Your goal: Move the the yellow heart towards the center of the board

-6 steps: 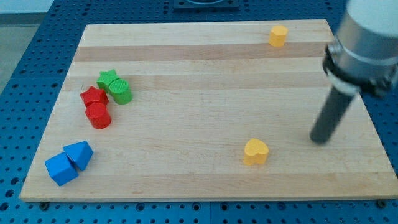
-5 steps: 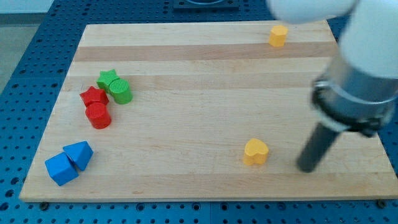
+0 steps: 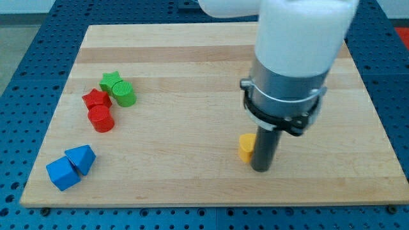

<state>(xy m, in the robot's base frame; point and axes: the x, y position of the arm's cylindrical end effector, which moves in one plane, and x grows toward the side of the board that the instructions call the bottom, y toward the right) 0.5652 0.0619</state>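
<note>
The wooden board (image 3: 192,70) fills most of the view, its long grain running left to right over a blue perforated table (image 3: 25,51). The arm (image 3: 297,57) is the next biggest thing — a white and grey body that comes down from the view's top right and narrows to the dark rod, whose end, my tip (image 3: 260,169), rests on the board low down and right of centre. There is nothing on it to open or close; it is a bare rod, and it grips nothing. The yellow heart (image 3: 246,147) sits pressed against the rod's left side, just above and to the left of my tip, touching it as far as can be told, and partly hidden by the rod. Well away to the left of my tip lie the other blocks. Furthest and lowest, near the board's bottom left corner, a blue cube (image 3: 62,173) and a blue wedge-like block (image 3: 82,158) touch each other. Higher up on the left, a red cylinder (image 3: 101,119) sits just below a red star (image 3: 96,99), and above those a green cylinder (image 3: 124,94) lies against a green star (image 3: 111,81) — four pieces in one tight cluster.
</note>
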